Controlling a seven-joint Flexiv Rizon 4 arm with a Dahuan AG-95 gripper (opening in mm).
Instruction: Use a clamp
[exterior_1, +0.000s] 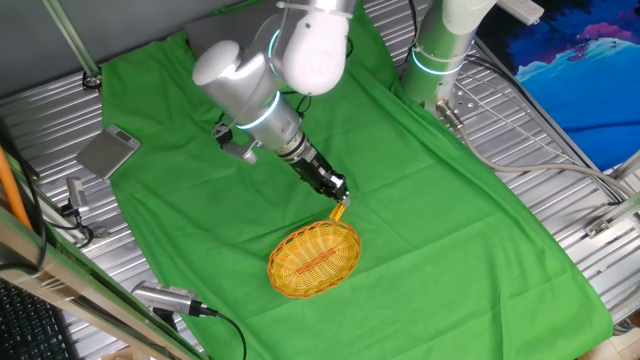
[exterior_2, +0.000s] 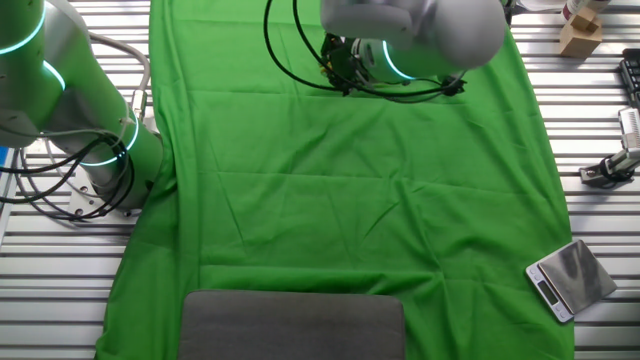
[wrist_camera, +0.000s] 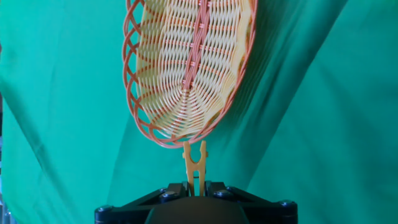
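The claw (exterior_1: 338, 194) is closed on the tail of the clamp (wrist_camera: 194, 163), which sticks out ahead of the fingers with its two prongs pointing at the near rim of the wicker basket (wrist_camera: 186, 74); in the hand view the prong tips sit just at that rim, though actual contact cannot be told. The basket lies on the green cloth (exterior_1: 420, 190) covering the tabletop, and a small scale (exterior_2: 570, 278) rests off the cloth's edge.
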